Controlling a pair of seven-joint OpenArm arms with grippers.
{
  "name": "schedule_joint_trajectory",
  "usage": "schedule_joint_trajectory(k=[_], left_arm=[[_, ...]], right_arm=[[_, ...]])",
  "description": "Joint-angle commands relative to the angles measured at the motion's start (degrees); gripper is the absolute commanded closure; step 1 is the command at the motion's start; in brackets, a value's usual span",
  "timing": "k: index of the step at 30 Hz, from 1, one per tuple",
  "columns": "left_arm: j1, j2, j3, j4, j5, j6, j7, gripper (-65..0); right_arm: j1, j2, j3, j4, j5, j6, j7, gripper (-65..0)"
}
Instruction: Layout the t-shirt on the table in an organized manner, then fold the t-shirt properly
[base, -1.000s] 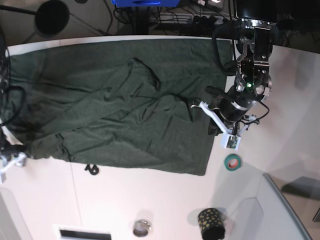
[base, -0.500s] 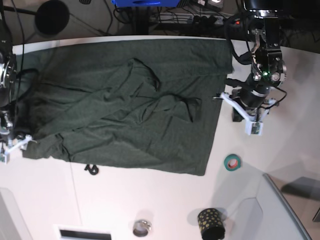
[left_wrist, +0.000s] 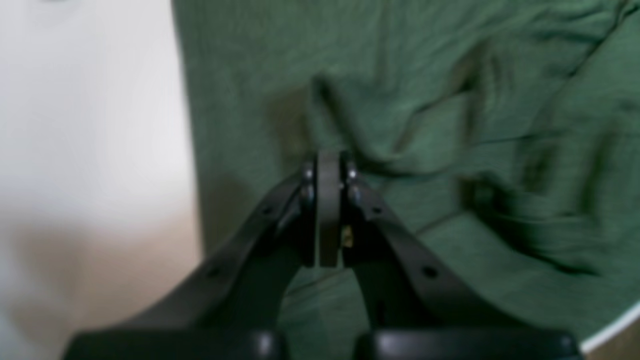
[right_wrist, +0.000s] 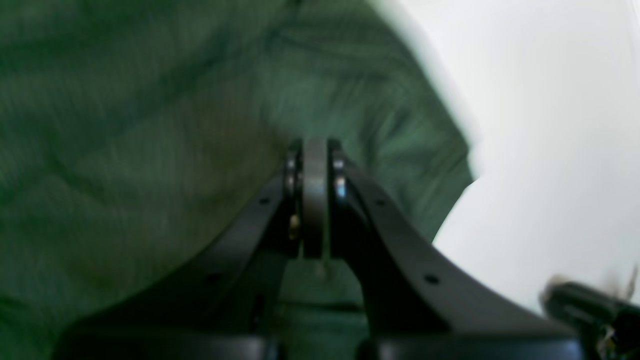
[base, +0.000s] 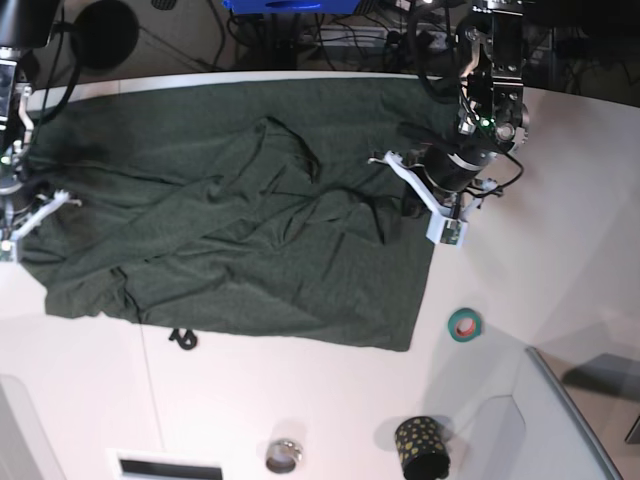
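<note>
Where visible, white table (base: 300, 400), perhaps bare, cabled floor (base: 200, 35)

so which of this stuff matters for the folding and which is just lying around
For the job:
- t-shirt, spread out but rumpled
- table
- left tool and right tool, both shut, over the shirt

Lying about:
- tape roll
- spotted cup
- small metal ring
- black clip
- grey bin

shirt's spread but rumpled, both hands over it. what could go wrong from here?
The t-shirt has a bunched ridge mid-body; folding now would likely trap the wrinkles. Both the left hand and right hand are shut above the fabric, so a descent could push cloth rather than grip it.
</note>
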Motion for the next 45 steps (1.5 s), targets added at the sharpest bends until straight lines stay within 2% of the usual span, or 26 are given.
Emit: schedule_joint_trajectory(k=[1,7,12,16,21,26,36,41,45], left_arm=[[-0.57,-0.12,-0.04,0.02,-0.43,0.02,-1.27,0.0],[-0.75,-0.74,0.05,-5.34,-0.34,-0.16,-1.36,0.0],[0.05,-3.64,5.68,-6.31,-0.34,-0.07,-1.36,0.0],[0.22,-4.25,6.29,-8.69,-0.34,-0.07,-1.45,0.0],[0.22,-5.92,6.38,-10.97,-0.34,-0.07,-1.45,0.0],[0.57,-7.51,5.68,-11.5,-0.34,-0.07,-1.53,0.0],[2.77,-9.44,5.59,-11.5,-0.69,-0.07,-1.53,0.0],[1.19,-9.18,5.59,-9.39,-0.87,-0.07,-1.45,0.0],[0.57,-9.26,5.41,-3.5,-0.87,0.02,-1.09,0.0]], right_arm=[[0.94,1.0,1.17,-1.09,-0.49,-0.64,-0.88,-0.8],[5.25,1.08,1.43,-15.34,-0.58,-0.64,-0.88,-0.5],[2.26,0.82,1.43,-15.6,-0.58,-0.64,-0.88,-0.5],[-0.56,0.29,1.43,-15.42,-0.58,-0.64,-0.88,-0.3],[-5.74,-0.59,1.52,-9.45,-0.49,-0.64,-0.88,-0.3],[-7.5,-2.17,1.43,-5.4,-0.58,-0.64,-1.15,-0.3],[-7.15,-1.91,0.91,-5.05,-0.58,-0.64,-0.88,-0.2],[-3.02,-1.64,0.91,-4.52,-0.58,-0.64,-1.24,-0.6],[-1.96,-0.67,1.35,3.04,-0.67,-0.64,-2.38,-1.2]])
